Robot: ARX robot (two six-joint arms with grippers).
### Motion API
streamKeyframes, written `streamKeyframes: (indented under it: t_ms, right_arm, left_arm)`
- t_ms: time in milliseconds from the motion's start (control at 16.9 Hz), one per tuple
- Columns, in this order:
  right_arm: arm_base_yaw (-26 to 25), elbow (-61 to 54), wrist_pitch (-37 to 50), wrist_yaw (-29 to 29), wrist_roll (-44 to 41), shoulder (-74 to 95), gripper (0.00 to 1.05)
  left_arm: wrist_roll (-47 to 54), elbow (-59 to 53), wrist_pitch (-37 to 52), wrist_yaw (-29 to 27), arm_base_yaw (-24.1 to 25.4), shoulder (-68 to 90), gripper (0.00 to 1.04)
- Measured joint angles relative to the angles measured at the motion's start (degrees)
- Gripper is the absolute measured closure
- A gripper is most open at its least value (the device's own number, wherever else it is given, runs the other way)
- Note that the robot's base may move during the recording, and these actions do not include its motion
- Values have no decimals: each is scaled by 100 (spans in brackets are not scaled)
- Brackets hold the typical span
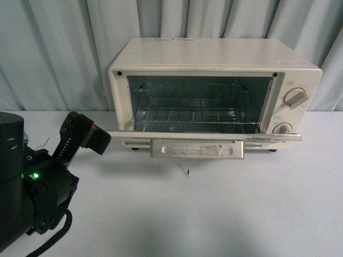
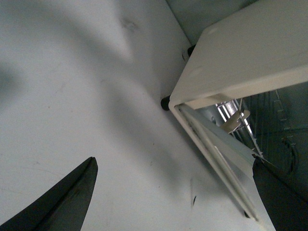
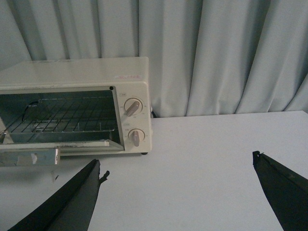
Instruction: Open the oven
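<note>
The oven [image 1: 214, 59] looks light and slide-prone, so hold its stiff handle [image 1: 196, 148] at 6 o'clock; left pincer [image 2: 173, 163] and right pincer [image 3: 175, 159] gape empty.

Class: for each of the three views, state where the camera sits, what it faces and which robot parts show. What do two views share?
Front: on the robot's body, facing the oven, door down; left arm lower left.
Left wrist: low beside the oven's left corner; open left gripper.
Right wrist: right of the oven, facing knobs, curtain; open right gripper.
Shared: front and right wrist show the rack.
</note>
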Motion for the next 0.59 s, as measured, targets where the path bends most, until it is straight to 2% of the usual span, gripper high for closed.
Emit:
streamKeyframes:
  t_ms: [590]
  right_arm:
    - [0, 0, 0, 0, 0, 0, 6]
  left_arm:
    - [138, 0, -68, -42, 297, -522, 7]
